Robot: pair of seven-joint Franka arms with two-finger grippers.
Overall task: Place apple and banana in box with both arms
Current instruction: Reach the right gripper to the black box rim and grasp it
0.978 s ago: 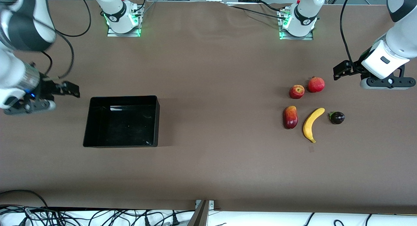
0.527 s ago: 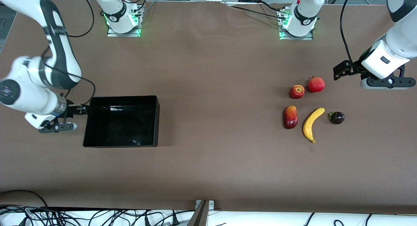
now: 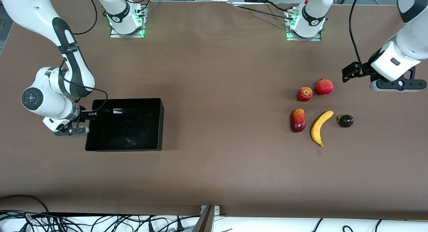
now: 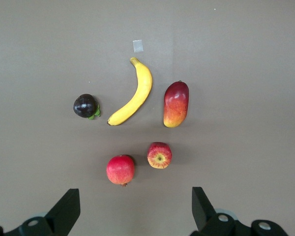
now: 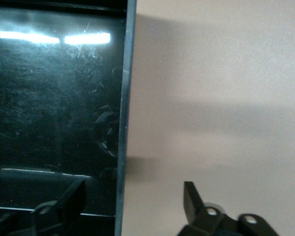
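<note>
Right hand [image 3: 87, 117] spread wide astride box [image 3: 159, 125] wall; left hand [image 3: 349, 72] likewise wide, waiting above table [image 3: 217, 75] near apple [image 3: 304, 94], banana [image 3: 320, 127].

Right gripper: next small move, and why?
Probably lower it and close on the box wall. The right gripper is open with one finger on each side of the wall at the right arm's end. The apple and banana lie untouched; the left gripper waits open above them.

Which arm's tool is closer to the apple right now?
Left. The left tool hovers open over bare table beside the pomegranate, near the apple; the right tool straddles the box wall.
</note>
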